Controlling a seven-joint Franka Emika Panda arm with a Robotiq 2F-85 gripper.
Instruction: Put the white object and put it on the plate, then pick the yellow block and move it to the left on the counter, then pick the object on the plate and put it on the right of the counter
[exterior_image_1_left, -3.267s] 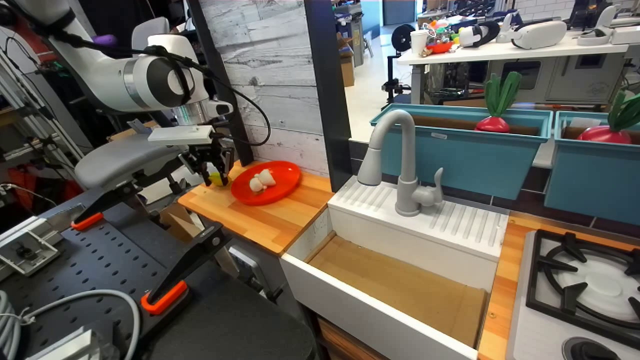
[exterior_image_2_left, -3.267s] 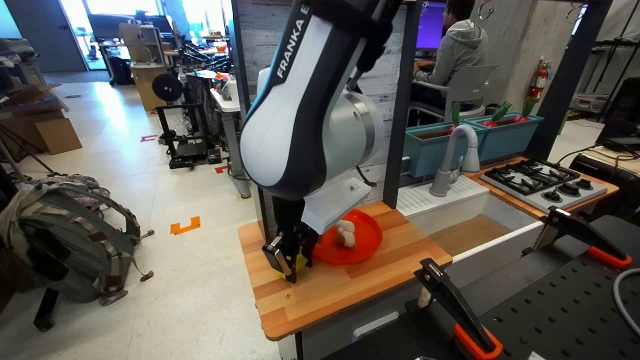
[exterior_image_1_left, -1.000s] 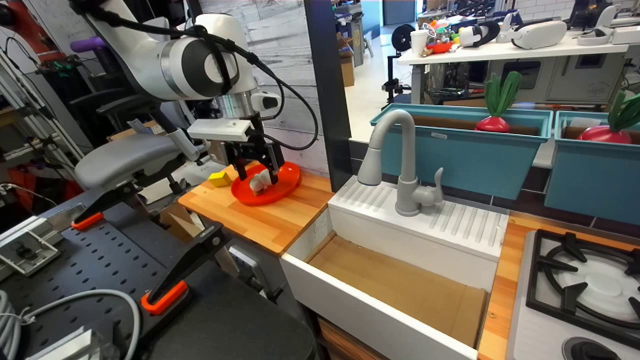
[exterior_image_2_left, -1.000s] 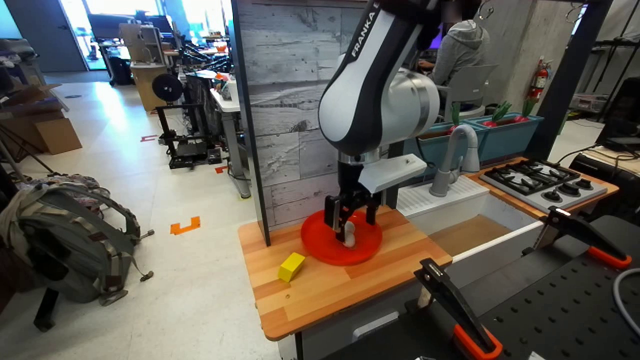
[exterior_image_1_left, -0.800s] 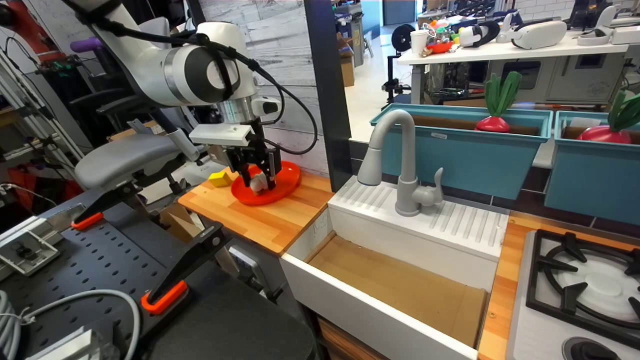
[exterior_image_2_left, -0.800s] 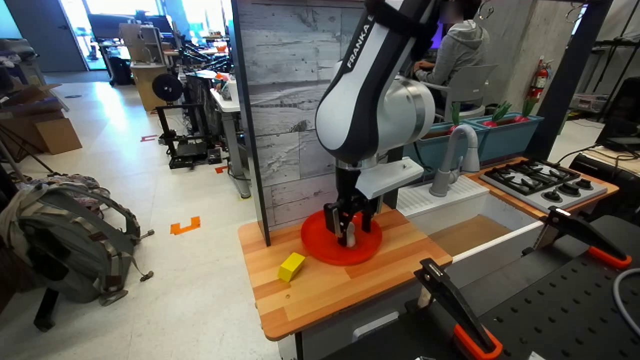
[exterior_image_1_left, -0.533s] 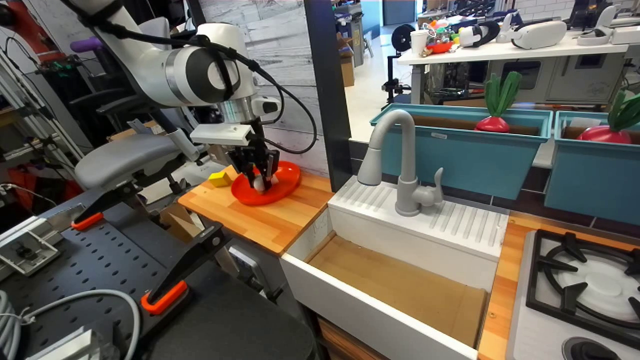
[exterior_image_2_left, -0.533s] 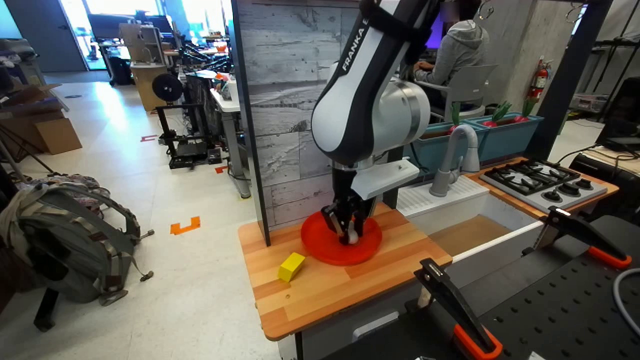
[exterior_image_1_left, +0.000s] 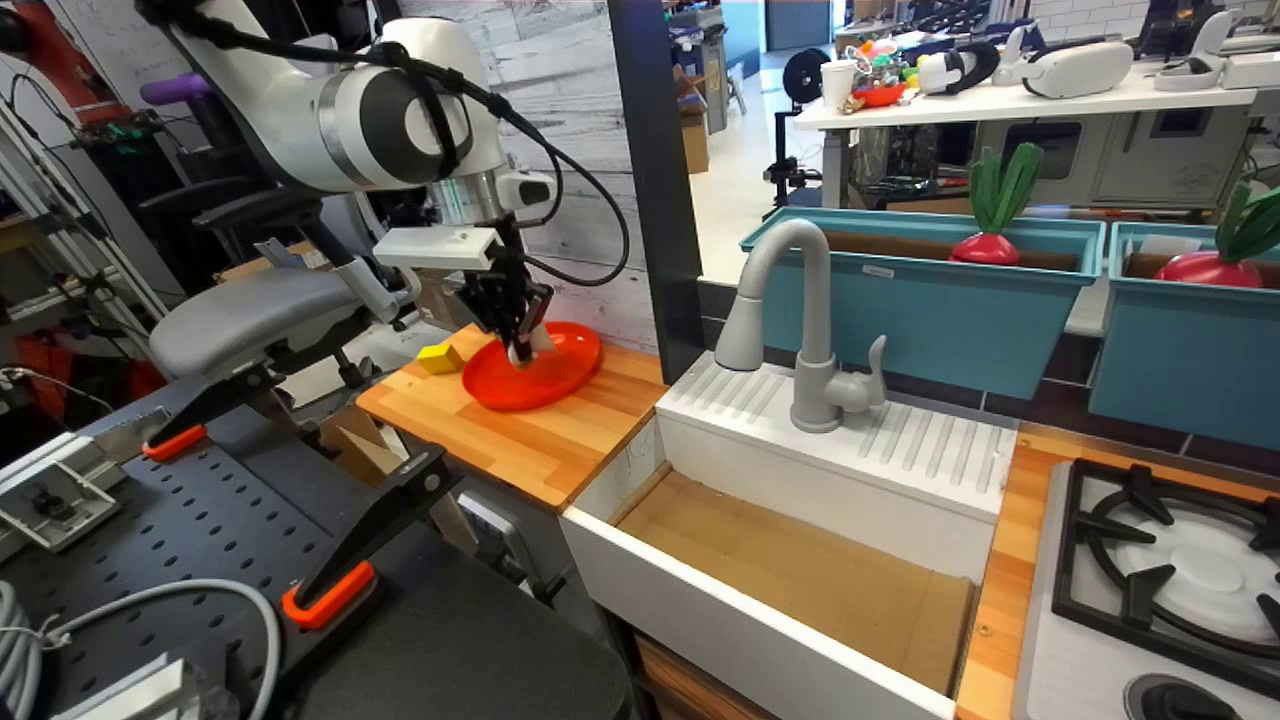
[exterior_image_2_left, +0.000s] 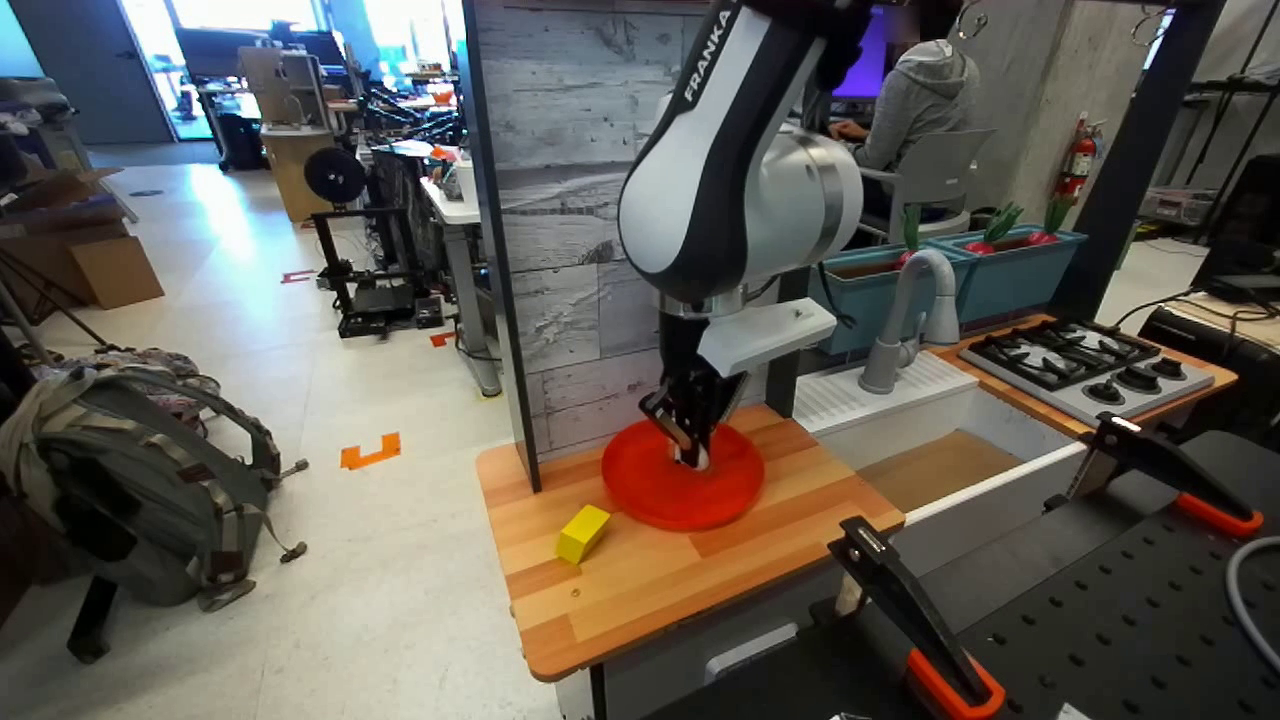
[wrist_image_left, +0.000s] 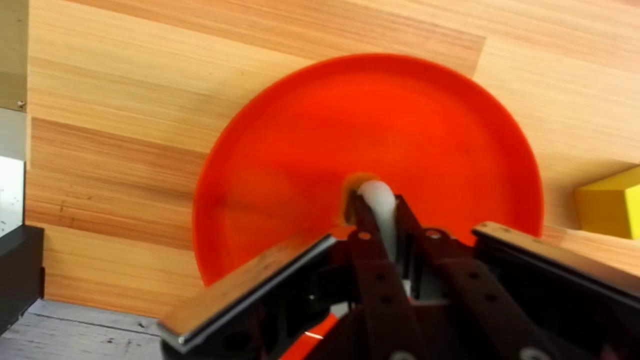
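The white object (exterior_image_1_left: 544, 340) is between my fingertips, low over the red plate (exterior_image_1_left: 540, 392); it also shows in an exterior view (exterior_image_2_left: 702, 461) and in the wrist view (wrist_image_left: 379, 196). My gripper (exterior_image_1_left: 522, 352) is shut on it, and the fingers hide much of it. The object seems slightly raised off the plate. The gripper also shows in an exterior view (exterior_image_2_left: 692, 455). The yellow block (exterior_image_1_left: 439, 358) lies on the wooden counter beside the plate, apart from it; it shows in an exterior view (exterior_image_2_left: 582, 533) and at the right edge of the wrist view (wrist_image_left: 607, 202).
A grey wood-patterned wall panel (exterior_image_2_left: 560, 300) stands behind the plate. The white sink (exterior_image_1_left: 760, 640) with its grey faucet (exterior_image_1_left: 815, 330) adjoins the counter (exterior_image_1_left: 530, 450), with a stove (exterior_image_1_left: 1040, 600) beyond. A black clamp (exterior_image_1_left: 370, 530) sits near the counter's front edge.
My gripper has left the yellow block, which lies on the counter. It has moved over the plate, come down, shut on the white object and risen a little with it.
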